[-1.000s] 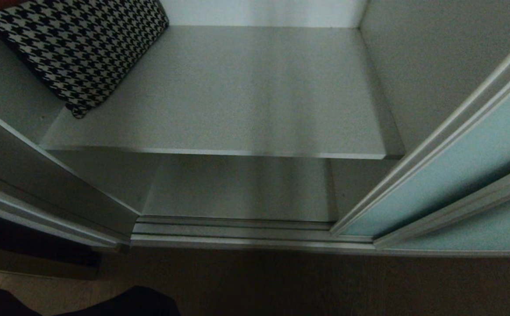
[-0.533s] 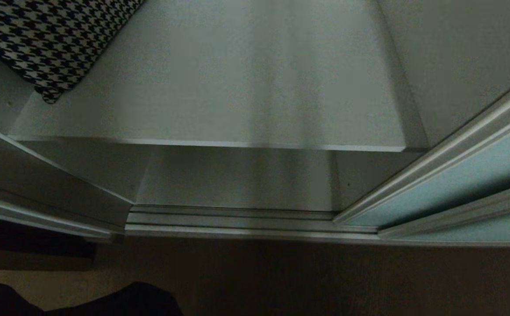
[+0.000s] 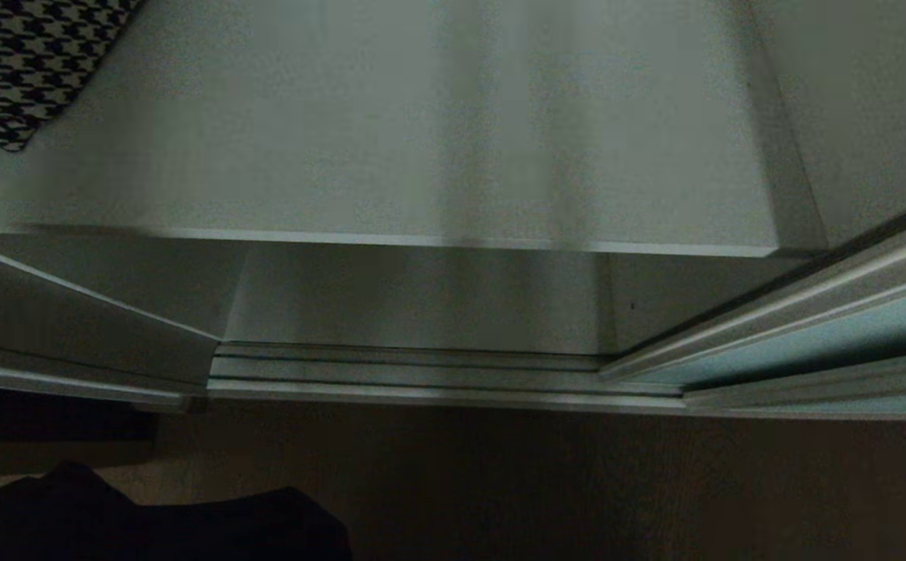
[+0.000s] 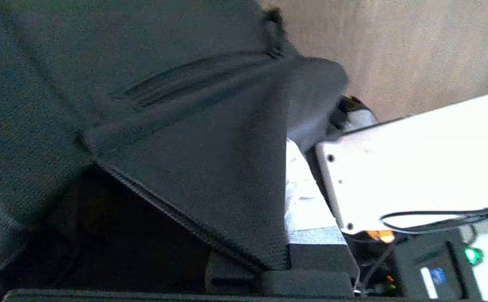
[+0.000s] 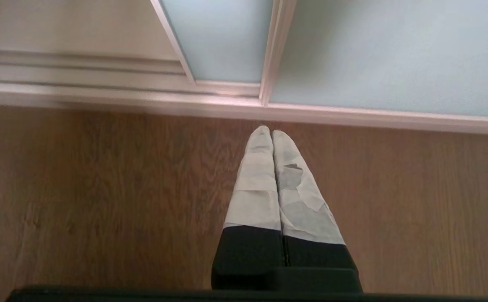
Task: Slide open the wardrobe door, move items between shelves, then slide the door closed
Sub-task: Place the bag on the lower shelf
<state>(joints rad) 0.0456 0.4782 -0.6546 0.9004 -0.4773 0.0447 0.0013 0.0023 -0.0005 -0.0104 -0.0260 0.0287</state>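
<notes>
Black bag carried low toward the open wardrobe bay

The left gripper (image 4: 288, 235) is clamped on the soft black bag (image 3: 149, 518), low at left before the shelf (image 3: 437, 171); sagging fabric could catch that shelf's front edge. The sliding wardrobe door (image 3: 834, 343) stands open; the right gripper (image 5: 272, 136) hangs closed, empty.

1. A patterned cushion (image 3: 8, 62) lies at the upper shelf's (image 3: 421, 156) far left.
2. A lower shelf (image 3: 421, 300) sits beneath it, behind the floor track (image 3: 421, 374).
3. The sliding door (image 3: 826, 339) stands at the right.
4. A bag (image 3: 149, 522) is in front, low at the left.
</notes>
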